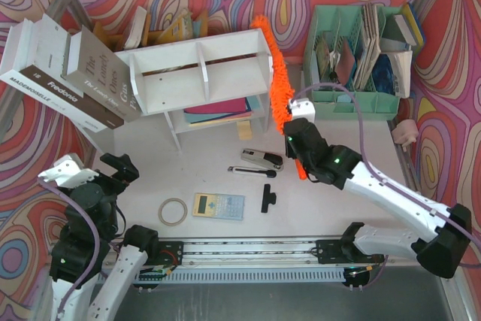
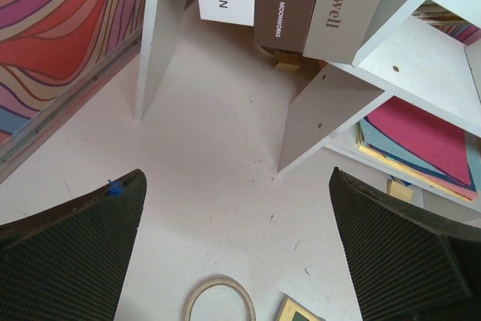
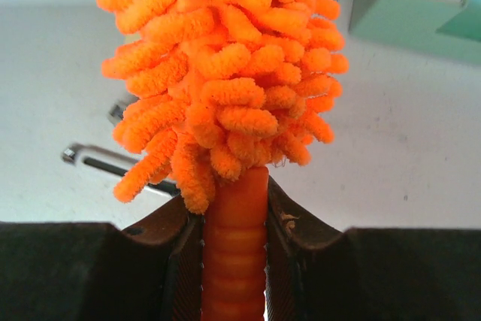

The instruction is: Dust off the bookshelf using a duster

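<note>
- The right hand (image 3: 234, 219) is clenched on the duster (image 1: 275, 73), pinching its ribbed orange handle just below the fluff.
- From the hand, the duster runs toward the far edge of the bench (image 1: 150, 157). Its fluffy head lies alongside the right end of the shelf (image 1: 199, 73); I cannot tell whether the two touch.
- The shelf stands near the far edge, left of the middle, with coloured folders on its lower tier.
- The left hand (image 1: 120, 167) is released, fingers wide apart with nothing between them, over the near-left corner.
- A tape ring (image 1: 173, 211), calculator (image 1: 219, 206) and stapler (image 1: 261, 158) lie between the shelf and the near edge.
- A green organizer (image 1: 353, 99) sits in the far-right corner.
</note>
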Available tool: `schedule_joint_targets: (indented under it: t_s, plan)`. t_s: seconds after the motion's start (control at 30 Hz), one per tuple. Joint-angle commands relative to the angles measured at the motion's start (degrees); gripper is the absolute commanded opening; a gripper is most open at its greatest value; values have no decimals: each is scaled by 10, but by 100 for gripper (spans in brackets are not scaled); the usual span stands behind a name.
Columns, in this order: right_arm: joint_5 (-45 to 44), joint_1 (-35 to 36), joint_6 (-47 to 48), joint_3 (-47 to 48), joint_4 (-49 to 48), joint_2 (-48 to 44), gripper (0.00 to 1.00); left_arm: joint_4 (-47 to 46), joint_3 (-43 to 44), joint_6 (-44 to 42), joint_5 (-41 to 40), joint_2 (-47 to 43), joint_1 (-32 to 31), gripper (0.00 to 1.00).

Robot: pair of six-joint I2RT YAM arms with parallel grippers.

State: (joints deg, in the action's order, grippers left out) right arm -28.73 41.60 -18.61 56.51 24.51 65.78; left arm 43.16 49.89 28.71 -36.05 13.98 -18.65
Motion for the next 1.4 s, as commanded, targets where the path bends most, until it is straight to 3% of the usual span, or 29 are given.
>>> schedule_joint_targets:
  t_s: [0.0, 0.53, 0.97, 1.37]
  plan:
    - [-18, 4, 35, 54, -46, -36, 0, -1, -1, -3, -4, -2, 3, 98]
    - [38, 4, -43, -56, -54, -18, 0, -9, -11, 6, 60, -2, 3, 98]
    - [11, 3, -2, 18, -37, -13, 0, -9, -28, 49, 89, -11, 3, 99]
    - [49, 4, -43, -28, -52, 1, 0, -1, -14, 42, 93, -2, 3, 98]
